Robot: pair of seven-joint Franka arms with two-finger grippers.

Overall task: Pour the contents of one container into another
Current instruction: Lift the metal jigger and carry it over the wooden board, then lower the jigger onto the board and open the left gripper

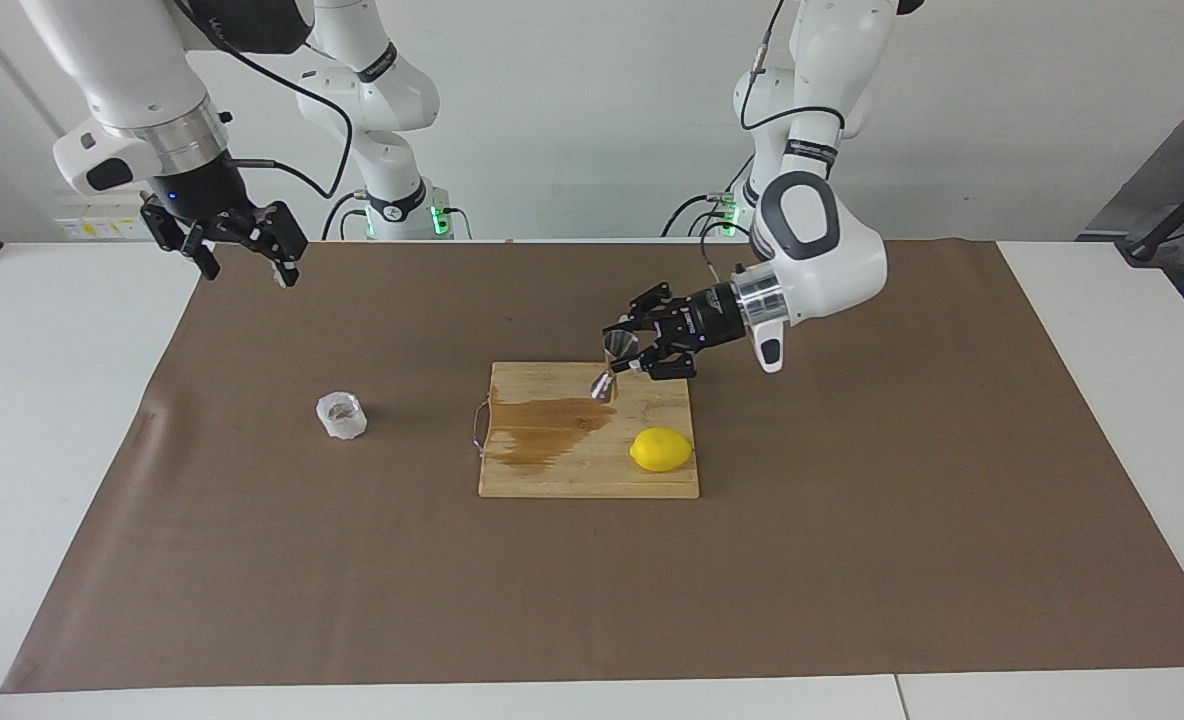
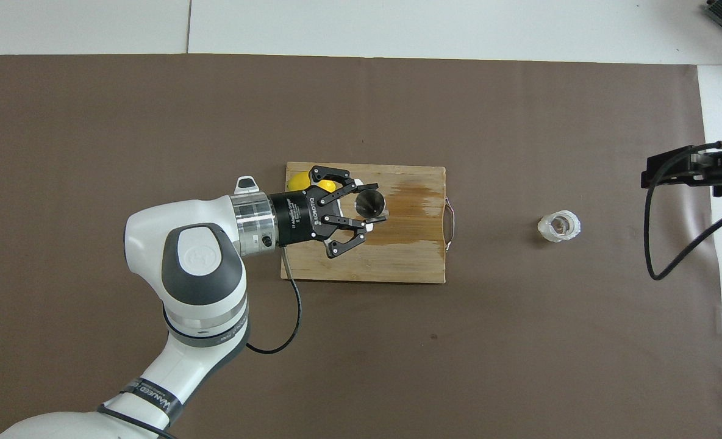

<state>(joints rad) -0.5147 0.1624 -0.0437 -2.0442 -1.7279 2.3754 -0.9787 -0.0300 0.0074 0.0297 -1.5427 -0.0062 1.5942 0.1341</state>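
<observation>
The steel jigger (image 1: 611,366) hangs nearly upright, slightly tilted, in my left gripper (image 1: 620,358), which is shut on its larger upper cup. From overhead its open mouth (image 2: 370,202) faces up, with the left gripper (image 2: 367,211) around it, over the wooden cutting board (image 1: 552,482). Whether its lower end touches the board I cannot tell. The small clear cup (image 1: 341,415) stands on the brown mat toward the right arm's end, also seen overhead as the cup (image 2: 559,226). My right gripper (image 1: 247,267) waits open and empty, raised over the mat's edge; overhead the right gripper (image 2: 672,171) shows partly.
A yellow lemon (image 1: 661,449) lies on the board, and overhead the lemon (image 2: 302,180) is partly covered by the left gripper. A dark wet stain (image 1: 552,428) spreads across the board (image 2: 397,263) toward its metal handle (image 2: 450,228). A brown mat (image 1: 852,560) covers the table.
</observation>
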